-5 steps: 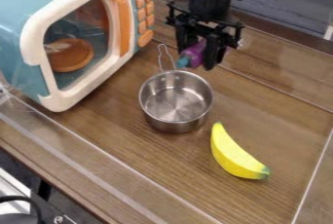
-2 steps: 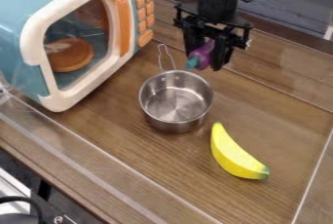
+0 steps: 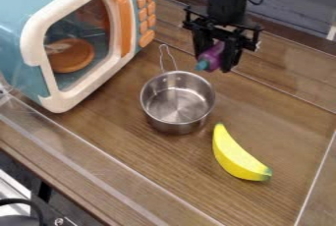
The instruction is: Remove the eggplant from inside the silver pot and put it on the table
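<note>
A toy microwave (image 3: 79, 35) with an orange bowl (image 3: 69, 55) inside; a yellow banana (image 3: 239, 153) at front right

So the silver pot (image 3: 178, 103) sits mid-table (image 3: 118, 161), nothing in it. The toy microwave (image 3: 77, 33) is off to its left and a bit behind. The banana (image 3: 237, 153) lies in front of the pot, to the right, close but not touching. The gripper (image 3: 218, 55) hangs behind-right of the pot, above the table, with the eggplant (image 3: 207, 53) in it.
</note>
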